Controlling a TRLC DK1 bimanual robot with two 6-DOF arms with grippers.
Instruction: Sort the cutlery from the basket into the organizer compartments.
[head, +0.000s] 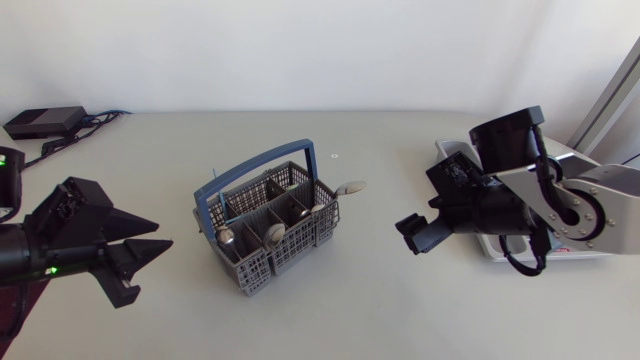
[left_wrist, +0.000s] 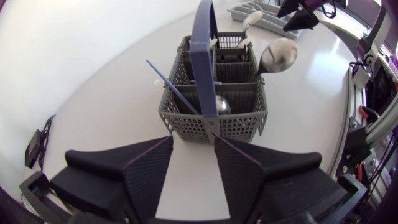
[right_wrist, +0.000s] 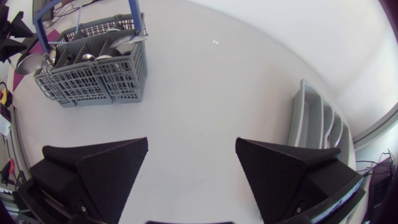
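The grey cutlery basket (head: 262, 268) stands mid-table, spoons (head: 274, 233) crowded in its compartments, one spoon bowl (head: 350, 187) leaning out over the rim. Its blue handle (head: 255, 162) arches over them and could block a descent. A spoon dragged against the mesh could tip the likely light basket.

The left gripper (head: 150, 248) hangs released beside it. The right gripper (right_wrist: 191, 146), spread wide and empty, hovers by the organizer (right_wrist: 314, 121) near the table's (head: 350, 310) right edge.

The table (head: 330, 310) is viewed from overhead. The basket (head: 258, 272), shared by all 3 views, is seen close at 12 o'clock of the left gripper (left_wrist: 193, 138), farther at 10 o'clock of the right gripper (right_wrist: 191, 142).
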